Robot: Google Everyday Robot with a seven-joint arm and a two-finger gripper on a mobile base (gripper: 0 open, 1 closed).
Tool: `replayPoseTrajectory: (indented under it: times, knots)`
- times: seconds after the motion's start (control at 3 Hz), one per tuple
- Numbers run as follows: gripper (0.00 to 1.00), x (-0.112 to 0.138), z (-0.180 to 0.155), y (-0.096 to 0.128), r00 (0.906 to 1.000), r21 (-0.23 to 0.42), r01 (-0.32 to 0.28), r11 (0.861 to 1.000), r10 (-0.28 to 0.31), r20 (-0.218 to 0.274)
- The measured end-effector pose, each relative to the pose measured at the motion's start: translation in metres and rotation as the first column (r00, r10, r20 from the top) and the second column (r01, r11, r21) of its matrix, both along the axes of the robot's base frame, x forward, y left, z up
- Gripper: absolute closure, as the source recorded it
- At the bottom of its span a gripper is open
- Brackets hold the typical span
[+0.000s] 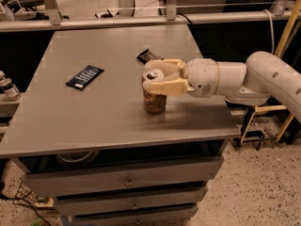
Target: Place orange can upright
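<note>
The orange can [154, 102] stands upright on the grey table [94, 121], right of the middle and near the front edge. Its silver lid shows between the fingers. My gripper [149, 76] reaches in from the right and is level with the can's top. One cream finger [164, 64] lies behind the rim and the other in front of it, closed on the top of the can. The white arm stretches out past the table's right edge.
A flat dark blue wrapper [84, 76] lies left of the can. A second dark wrapper [149, 56] lies just behind the gripper. Drawers [127, 180] sit under the tabletop. A small bottle [7, 86] stands off the left edge, and a yellow frame [282, 41] stands at the right.
</note>
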State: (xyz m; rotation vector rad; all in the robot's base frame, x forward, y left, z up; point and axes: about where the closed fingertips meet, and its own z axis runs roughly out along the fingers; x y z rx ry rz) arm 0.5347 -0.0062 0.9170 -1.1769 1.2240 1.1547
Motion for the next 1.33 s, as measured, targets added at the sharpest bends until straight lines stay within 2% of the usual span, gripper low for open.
replayPoseTrajectory:
  times: [0.33, 0.67, 1.33]
  knots:
    - [0.75, -0.0006, 0.0007, 0.0021, 1.0000, 0.000, -0.004, 1.000, 0.004, 0.001]
    - [0.44, -0.0017, 0.0018, 0.0057, 0.9999, 0.000, -0.011, 1.000, 0.011, 0.003]
    - [0.00, -0.0033, 0.0033, 0.0107, 0.9998, 0.000, -0.020, 1.000, 0.020, 0.004]
